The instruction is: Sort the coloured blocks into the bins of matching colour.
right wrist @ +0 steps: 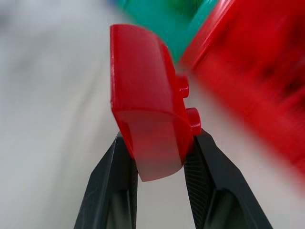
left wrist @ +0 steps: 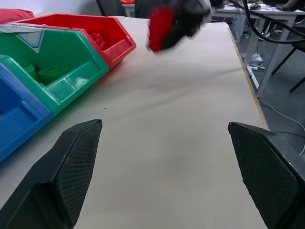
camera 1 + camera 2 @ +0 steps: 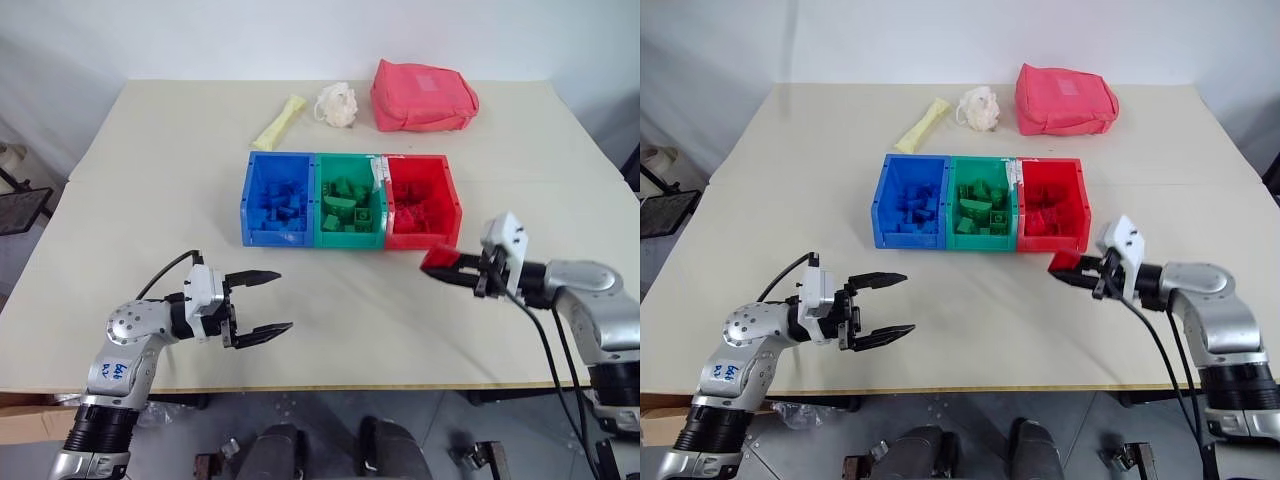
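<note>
I had the right gripper (image 3: 452, 268) pinching a red block (image 1: 148, 129) between its fingers, clear of the table (image 3: 150, 180), with the red bin (image 3: 420, 203) just ahead of the tips and the drop still to make. The left gripper (image 3: 258, 304) hung with jaws spread and nothing between them. The blue bin (image 3: 278, 198), the green bin (image 3: 350, 200) and the red one already held blocks, and I saw none loose on the table, so I judged this about the last.

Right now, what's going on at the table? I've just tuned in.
The right hand is shut on a red block, held above the table just in front of the red bin. The left hand hangs open and empty in front of the blue bin. All three bins, the green bin included, already hold blocks of their own colour.
</note>
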Motion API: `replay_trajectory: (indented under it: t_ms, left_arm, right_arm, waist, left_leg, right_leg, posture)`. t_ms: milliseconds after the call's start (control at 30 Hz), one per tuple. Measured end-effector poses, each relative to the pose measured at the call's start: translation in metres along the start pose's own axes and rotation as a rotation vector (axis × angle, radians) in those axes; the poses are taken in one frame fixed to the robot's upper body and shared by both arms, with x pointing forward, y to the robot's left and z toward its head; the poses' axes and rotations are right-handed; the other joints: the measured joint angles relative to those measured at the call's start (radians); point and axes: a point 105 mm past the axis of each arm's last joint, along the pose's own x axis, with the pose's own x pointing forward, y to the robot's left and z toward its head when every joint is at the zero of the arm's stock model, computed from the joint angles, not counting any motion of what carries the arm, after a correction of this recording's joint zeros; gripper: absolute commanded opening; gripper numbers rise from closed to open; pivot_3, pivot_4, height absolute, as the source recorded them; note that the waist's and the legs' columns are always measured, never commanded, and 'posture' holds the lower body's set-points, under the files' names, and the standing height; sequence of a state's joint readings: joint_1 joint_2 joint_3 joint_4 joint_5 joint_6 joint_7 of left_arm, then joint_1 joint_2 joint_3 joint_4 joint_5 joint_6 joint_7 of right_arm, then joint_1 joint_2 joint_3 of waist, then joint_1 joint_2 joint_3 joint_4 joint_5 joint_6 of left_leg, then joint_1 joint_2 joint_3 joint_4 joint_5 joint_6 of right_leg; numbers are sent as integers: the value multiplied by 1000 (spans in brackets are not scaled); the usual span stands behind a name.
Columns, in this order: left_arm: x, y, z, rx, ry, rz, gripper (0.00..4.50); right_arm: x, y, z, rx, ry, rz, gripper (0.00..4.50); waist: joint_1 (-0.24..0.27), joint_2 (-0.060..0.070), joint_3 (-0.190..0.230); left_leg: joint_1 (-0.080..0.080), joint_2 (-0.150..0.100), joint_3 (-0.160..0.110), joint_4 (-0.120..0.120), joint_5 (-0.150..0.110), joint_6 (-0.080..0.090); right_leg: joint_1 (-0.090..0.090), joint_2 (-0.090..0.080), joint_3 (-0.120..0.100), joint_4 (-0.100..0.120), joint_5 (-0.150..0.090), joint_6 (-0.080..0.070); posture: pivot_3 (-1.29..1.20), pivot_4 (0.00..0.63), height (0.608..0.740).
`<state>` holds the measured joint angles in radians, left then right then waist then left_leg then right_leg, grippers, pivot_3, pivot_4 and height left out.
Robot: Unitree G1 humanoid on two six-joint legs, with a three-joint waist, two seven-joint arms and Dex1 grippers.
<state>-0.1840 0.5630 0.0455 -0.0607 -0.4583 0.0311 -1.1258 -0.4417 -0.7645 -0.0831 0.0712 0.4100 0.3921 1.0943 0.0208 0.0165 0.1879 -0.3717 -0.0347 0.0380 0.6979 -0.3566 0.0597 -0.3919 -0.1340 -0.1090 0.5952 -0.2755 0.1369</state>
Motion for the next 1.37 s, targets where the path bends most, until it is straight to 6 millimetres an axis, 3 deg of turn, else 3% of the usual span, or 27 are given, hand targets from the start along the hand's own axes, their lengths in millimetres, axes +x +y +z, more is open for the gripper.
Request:
replay_trajectory:
  t_ms: [133, 233, 367, 567, 600, 833, 900, 1000, 1067, 1367]
  left_arm:
    - [1, 6, -4, 5, 9, 1, 4500]
    - [1, 9, -5, 10, 14, 5, 4500]
    - [2, 11, -7, 11, 20, 11, 4500]
    - [3, 19, -7, 9, 33, 48, 4500]
    - [3, 20, -7, 8, 38, 52, 4500]
    - [-1, 31, -13, -1, 66, 84, 4500]
    - [0, 34, -12, 6, 63, 78, 4500]
    - [-9, 42, -19, -8, 76, 105, 4500]
    - [-14, 46, -22, -17, 77, 122, 4500]
    - [-14, 56, -19, 2, 60, 100, 4500]
  right_arm:
    - [16, -37, 45, -76, -106, -109, 1160]
    - [26, -61, 64, -87, -147, -188, 1160]
    - [41, -77, 52, -46, -117, -245, 2247]
    - [45, -72, 51, -84, -127, -202, 4331]
    - [44, -70, 51, -97, -127, -193, 4444]
    - [25, -49, 40, -163, -107, -99, 4444]
    - [11, -37, 38, -175, -111, -52, 4444]
    - [-24, -11, 8, -143, -20, 38, 4444]
    - [-36, -1, -10, -104, 32, 51, 4444]
    - [-49, 15, -15, -98, 44, 33, 4444]
  waist:
    - [-6, 0, 0]
    - [-9, 0, 0]
    - [-13, 0, 0]
    - [-25, 0, 0]
    - [-25, 0, 0]
    - [-22, 0, 0]
    - [-15, 0, 0]
    - [3, 0, 0]
    - [3, 0, 0]
    - [2, 0, 0]
  left_leg:
    - [0, 0, 1, 0, 0, 0]
    - [0, 0, 0, -1, 0, 0]
    - [-1, -2, 0, -3, 0, 0]
    - [-1, -1, -1, -3, 0, 0]
    - [-1, -1, -1, -3, 0, 0]
    - [-1, -1, -1, -1, 0, 0]
    - [-2, -1, -2, -1, 0, 0]
    - [-2, -1, -2, -1, 0, 0]
    - [-2, -1, 0, -1, 0, 1]
    - [0, -1, 2, 0, 0, 1]
  right_leg:
    - [0, 1, -2, 0, 0, 0]
    - [-1, 0, -4, 1, 0, 0]
    - [-1, 0, -6, 1, 0, 0]
    - [-2, 0, -8, 1, 0, 0]
    - [-1, 0, -8, 2, 0, 0]
    - [-1, 0, -8, 2, 0, 0]
    - [-1, 0, -8, 2, 0, 0]
    - [0, 0, -10, 1, 0, 0]
    - [0, -1, -9, 0, 0, 1]
    - [0, -1, -7, 2, 0, 1]
  posture:
    - [0, 150, 740]
    - [0, 150, 740]
    - [0, 150, 740]
    - [0, 150, 740]
    - [0, 150, 740]
    - [0, 150, 740]
    - [0, 150, 740]
    - [0, 150, 740]
    - [0, 150, 740]
    - [0, 150, 740]
